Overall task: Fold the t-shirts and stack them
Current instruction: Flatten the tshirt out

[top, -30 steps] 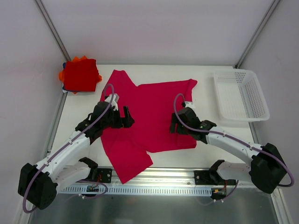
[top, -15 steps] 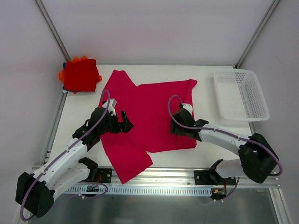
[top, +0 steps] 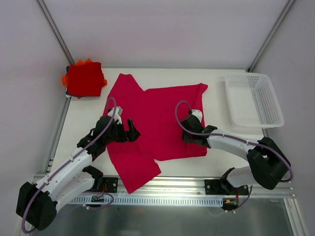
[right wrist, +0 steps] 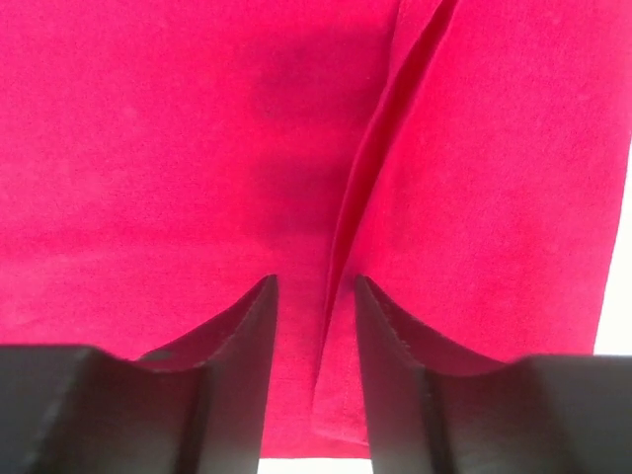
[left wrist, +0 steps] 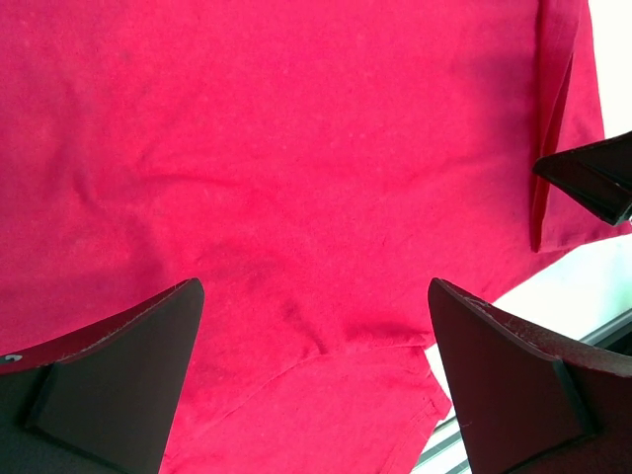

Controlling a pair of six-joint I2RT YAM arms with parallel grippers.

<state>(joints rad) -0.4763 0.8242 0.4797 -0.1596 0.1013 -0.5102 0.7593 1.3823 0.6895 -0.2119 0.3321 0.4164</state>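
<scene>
My left gripper: spread wide over the shirt's left side.
My right gripper: fingers a little apart, astride a fold edge; I cannot tell whether it pinches.
Crimson-pink cloth t-shirt: spread across the middle of the white bench.
Folded red, orange and blue-edged t-shirts: stacked, far left corner.
White perforated plastic basket: far right corner.

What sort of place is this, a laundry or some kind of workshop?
Probably a robotics test bench, not a laundry: a white-and-black left arm and right arm bolted to a white table between plain walls, working over a crimson-pink cloth t-shirt.
</scene>
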